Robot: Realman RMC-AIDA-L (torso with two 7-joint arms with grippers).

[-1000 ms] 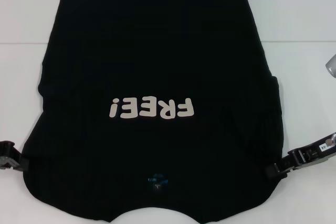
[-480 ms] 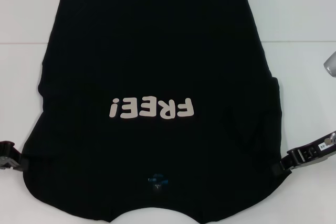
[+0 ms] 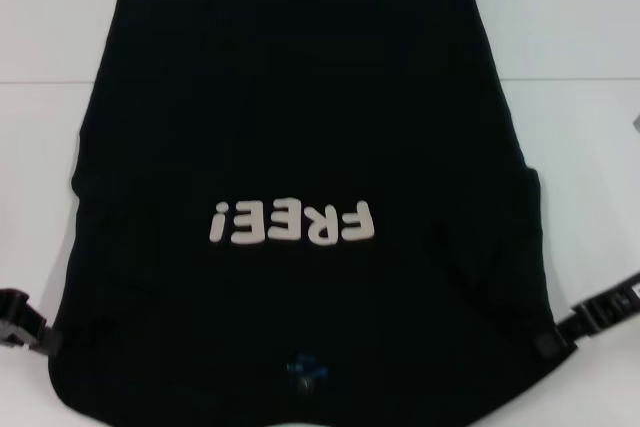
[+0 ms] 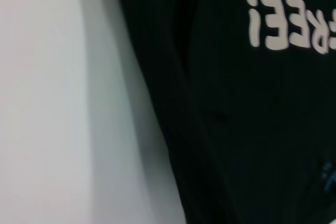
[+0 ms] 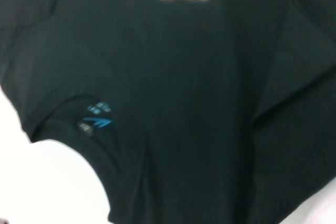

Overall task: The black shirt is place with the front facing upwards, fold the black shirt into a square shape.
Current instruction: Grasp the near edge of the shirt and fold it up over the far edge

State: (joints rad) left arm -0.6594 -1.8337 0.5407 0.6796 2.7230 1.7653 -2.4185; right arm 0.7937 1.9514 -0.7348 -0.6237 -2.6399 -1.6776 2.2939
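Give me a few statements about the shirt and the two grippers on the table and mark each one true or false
1. The black shirt lies front side up, its lettering showing. True.
2. The shirt is already folded into a small square. False: it lies spread out, with only its sleeves tucked in.
3. The left gripper and right gripper are at opposite side edges of the shirt, near its collar end. True.
4. The blue neck label lies at the far end of the shirt. False: it is at the end nearest the robot.
5. The table is dark wood. False: it is white.
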